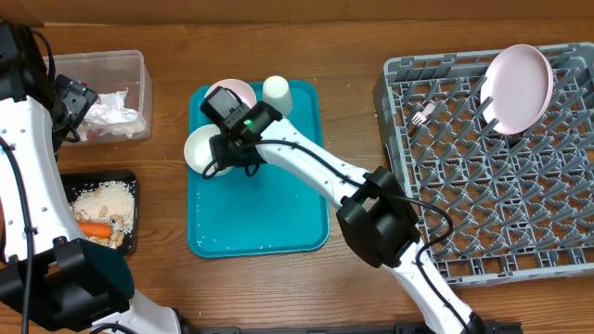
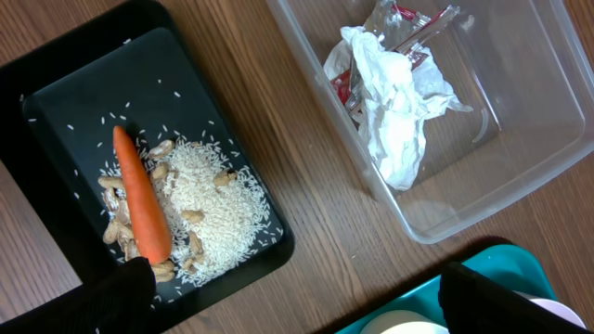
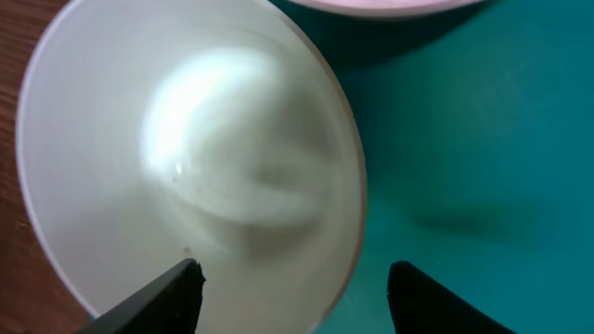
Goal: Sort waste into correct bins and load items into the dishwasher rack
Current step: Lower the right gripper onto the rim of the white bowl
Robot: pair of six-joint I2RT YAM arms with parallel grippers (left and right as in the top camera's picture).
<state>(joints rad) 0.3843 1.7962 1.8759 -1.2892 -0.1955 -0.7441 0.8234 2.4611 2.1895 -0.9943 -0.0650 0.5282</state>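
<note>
My right gripper [image 3: 295, 278] hangs open astride the rim of a small white bowl [image 3: 186, 139] on the teal tray [image 3: 483, 139]. One finger is inside the bowl and the other outside it, neither touching. In the overhead view this bowl [image 1: 198, 148] sits at the tray's left edge, with a pinkish bowl [image 1: 237, 91] and a white cup [image 1: 276, 89] behind it. The plate [image 1: 520, 85] and fork [image 1: 424, 114] are in the grey rack [image 1: 483, 213]. My left gripper [image 2: 297, 311] is open and empty above bare table. Napkins [image 2: 394, 102] and a red wrapper [image 2: 343, 88] lie in the clear tub [image 2: 520, 176]. A carrot [image 2: 141, 199] lies on the black tray [image 2: 65, 102].
Rice and beige nuts [image 2: 218, 199] are spread beside the carrot. The clear tub [image 1: 111, 93] and black tray [image 1: 102, 209] stand left of the teal tray [image 1: 269, 213]. My right arm reaches across the tray from the front.
</note>
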